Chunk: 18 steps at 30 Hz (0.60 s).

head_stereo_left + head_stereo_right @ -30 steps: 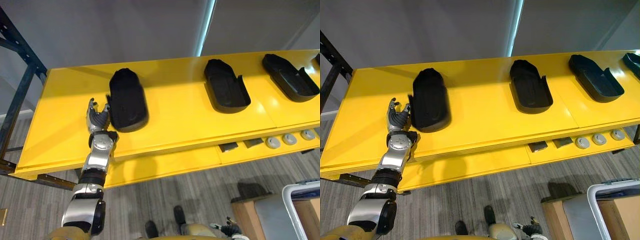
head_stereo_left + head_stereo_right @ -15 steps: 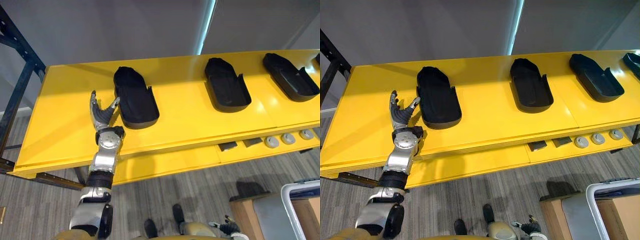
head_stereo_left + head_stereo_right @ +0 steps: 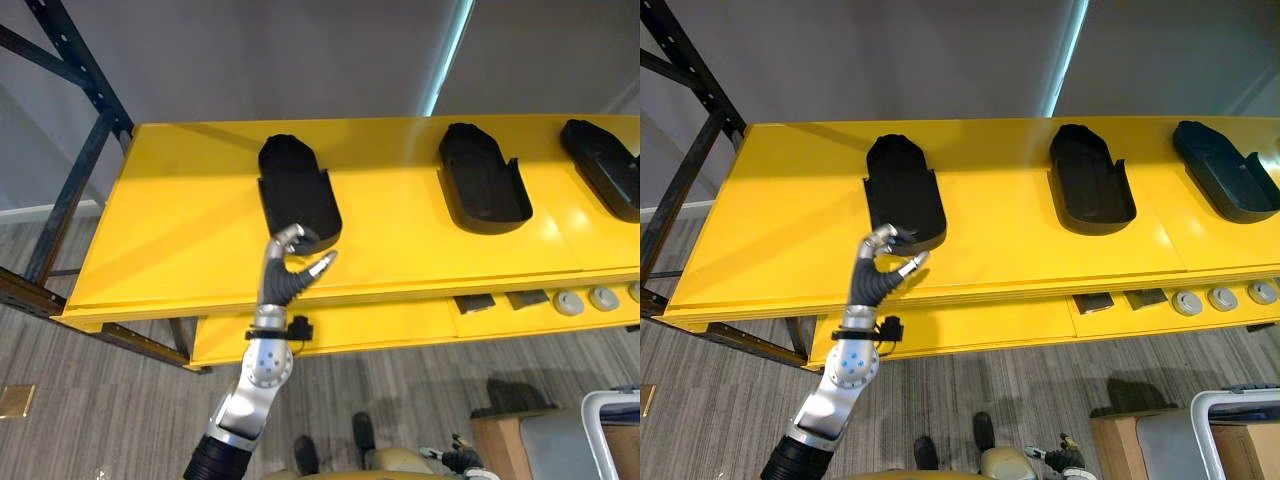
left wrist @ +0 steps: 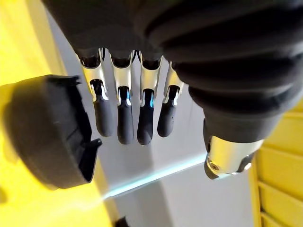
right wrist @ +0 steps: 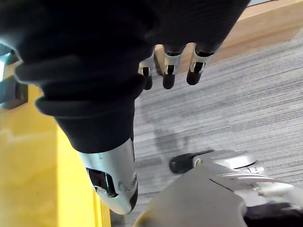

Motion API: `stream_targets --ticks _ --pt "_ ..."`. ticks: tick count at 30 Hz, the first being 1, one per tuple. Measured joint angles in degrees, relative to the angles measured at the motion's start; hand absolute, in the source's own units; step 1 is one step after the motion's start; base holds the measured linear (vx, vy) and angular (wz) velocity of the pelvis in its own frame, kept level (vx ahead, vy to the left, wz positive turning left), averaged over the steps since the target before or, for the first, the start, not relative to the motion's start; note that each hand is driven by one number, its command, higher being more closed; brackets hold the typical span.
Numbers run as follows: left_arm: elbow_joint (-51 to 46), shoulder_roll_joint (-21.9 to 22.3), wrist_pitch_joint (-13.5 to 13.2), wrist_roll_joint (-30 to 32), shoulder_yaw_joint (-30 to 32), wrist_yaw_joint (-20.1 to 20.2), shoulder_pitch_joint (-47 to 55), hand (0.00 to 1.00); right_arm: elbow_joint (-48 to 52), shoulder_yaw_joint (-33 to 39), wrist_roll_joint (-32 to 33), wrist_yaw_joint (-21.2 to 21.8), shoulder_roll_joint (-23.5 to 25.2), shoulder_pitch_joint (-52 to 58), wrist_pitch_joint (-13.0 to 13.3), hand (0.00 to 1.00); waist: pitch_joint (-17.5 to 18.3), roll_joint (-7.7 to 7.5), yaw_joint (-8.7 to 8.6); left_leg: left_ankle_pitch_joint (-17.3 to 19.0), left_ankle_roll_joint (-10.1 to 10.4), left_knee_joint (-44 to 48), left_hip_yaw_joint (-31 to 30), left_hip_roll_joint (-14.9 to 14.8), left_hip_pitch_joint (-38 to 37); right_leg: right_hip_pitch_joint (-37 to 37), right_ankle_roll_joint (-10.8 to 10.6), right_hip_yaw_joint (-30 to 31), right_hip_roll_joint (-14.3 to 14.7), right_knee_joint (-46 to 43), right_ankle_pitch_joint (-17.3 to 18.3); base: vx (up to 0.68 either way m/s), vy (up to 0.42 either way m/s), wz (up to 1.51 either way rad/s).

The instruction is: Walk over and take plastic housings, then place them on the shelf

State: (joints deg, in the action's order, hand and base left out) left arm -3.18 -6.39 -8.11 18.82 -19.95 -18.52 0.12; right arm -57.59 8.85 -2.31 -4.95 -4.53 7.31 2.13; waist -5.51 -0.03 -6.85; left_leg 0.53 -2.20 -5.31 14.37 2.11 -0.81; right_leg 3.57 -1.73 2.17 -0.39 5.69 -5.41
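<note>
Roughly, left eye view: nearest plastic housing lies hollow side up on the yellow shelf, with another housing well apart to the robot's right. Left robot hand hovers at the near end of the nearest housing, fingers loosely bent, thumb spread, holding nothing. Left wrist view: fingers straight and empty, the housing off to one side of them with a gap between. Right wrist view: right robot hand hangs slack over the carpet floor, empty. Judgement: the housing looks a light, stiff, smooth shell, likely slippery; best gripped across its thin side walls near the open end.
</note>
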Motion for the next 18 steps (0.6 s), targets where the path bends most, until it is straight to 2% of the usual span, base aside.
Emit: stream_targets --ticks 6,11,13,16,18 --pt "7.8 0.0 0.9 2.3 -0.2 0.8 -1.5 1.00 0.0 -0.4 0.0 -0.1 -0.3 -0.1 -0.2 0.00 0.2 0.31 -0.12 -0.1 0.2 0.0 0.0 -0.2 0.0 0.1 0.0 0.0 0.2 0.0 0.0 -0.03 -0.039 0.00" --pt "10.2 0.2 1.2 4.4 0.0 0.6 -4.2 1.00 -0.1 -0.4 0.0 -0.2 -0.4 0.0 -0.4 0.00 0.7 0.44 -0.19 -0.1 0.2 0.0 0.3 -0.1 -0.1 0.1 0.0 0.2 0.2 0.0 0.0 -0.04 -0.026 -0.03" --pt "12.9 0.2 2.2 4.7 1.0 0.4 -6.4 1.00 -0.1 -0.4 0.0 -0.2 -0.4 0.1 -0.6 0.00 1.3 0.64 -0.37 -0.1 0.2 0.0 0.8 -0.1 -0.2 0.1 0.0 0.8 0.2 0.0 0.0 -0.05 -0.032 -0.13" --pt "15.4 0.1 3.6 5.1 3.3 -0.6 -8.7 1.00 0.0 -0.3 0.0 -0.2 -0.4 0.0 -0.6 0.00 1.4 0.68 -0.82 -0.1 0.2 0.0 1.5 -0.2 -0.4 0.2 0.1 1.3 0.3 0.2 -0.1 -0.05 -0.036 -0.13" --pt "16.6 -0.1 4.2 5.7 4.7 -0.7 -10.0 1.00 0.0 -0.3 0.0 -0.2 -0.3 -0.2 -0.5 0.00 1.4 0.68 -1.77 -0.1 0.2 0.0 1.6 -0.2 -0.4 0.2 0.1 1.4 0.3 0.2 -0.1 -0.03 -0.034 -0.02"
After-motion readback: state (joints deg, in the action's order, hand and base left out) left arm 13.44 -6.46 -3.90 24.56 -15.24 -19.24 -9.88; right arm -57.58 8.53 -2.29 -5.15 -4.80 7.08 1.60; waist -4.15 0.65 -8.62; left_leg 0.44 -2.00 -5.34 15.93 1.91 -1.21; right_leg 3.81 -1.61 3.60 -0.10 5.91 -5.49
